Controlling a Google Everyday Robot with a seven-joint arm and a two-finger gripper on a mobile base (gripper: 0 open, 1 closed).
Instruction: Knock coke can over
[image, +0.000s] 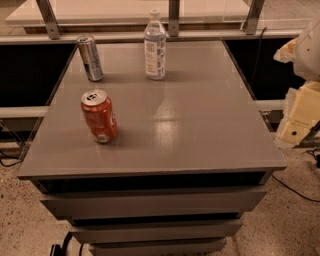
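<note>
The coke can (99, 116) is red-orange with a silver top and pull tab. It stands upright on the front-left part of the grey table top (200, 125). Pale cream parts of my arm (300, 100) show at the right edge of the view, beside and off the table, far from the can. My gripper is in view; it is open among those arm parts.
A slim silver-blue can (90, 57) stands at the table's back left. A clear plastic water bottle (155, 45) stands at the back middle. A rail with metal posts (173, 17) runs behind the table. Drawers (150, 200) sit under the top. Cables lie on the speckled floor (295, 225).
</note>
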